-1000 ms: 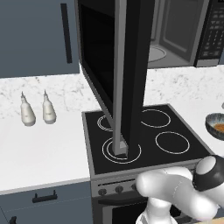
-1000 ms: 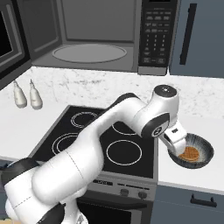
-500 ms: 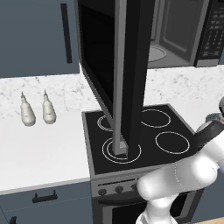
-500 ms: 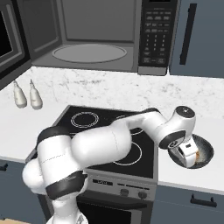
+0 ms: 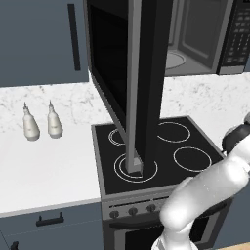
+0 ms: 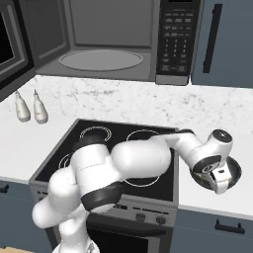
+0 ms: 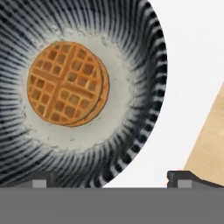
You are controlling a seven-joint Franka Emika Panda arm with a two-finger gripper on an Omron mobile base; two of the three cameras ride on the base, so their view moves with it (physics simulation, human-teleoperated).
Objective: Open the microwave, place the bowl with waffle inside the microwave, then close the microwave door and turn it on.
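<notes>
The bowl (image 7: 144,57) is dark with a streaked wall and holds a round brown-orange waffle (image 7: 66,83) in its pale middle. It stands on the white counter right of the stove, mostly hidden under my hand, with its rim (image 6: 236,169) showing. My gripper (image 7: 111,181) hangs open just above the bowl's rim, one fingertip (image 7: 39,180) over the inside and the other over the counter outside. From the right base the gripper (image 6: 221,185) points down at the bowl. The microwave (image 6: 104,39) stands open with a grey interior. The microwave door (image 5: 146,83) swings out over the stove.
The black four-ring stovetop (image 6: 123,148) lies left of the bowl. Two pale bottles (image 5: 41,124) stand on the left counter. A button panel (image 6: 174,39) and a blue-grey cabinet door (image 6: 227,39) are above the bowl. The counter edge and wooden floor (image 7: 210,148) lie close by.
The arm has refolded over the stove and the hand has stayed at the bowl. The jaws have stayed wide apart.
</notes>
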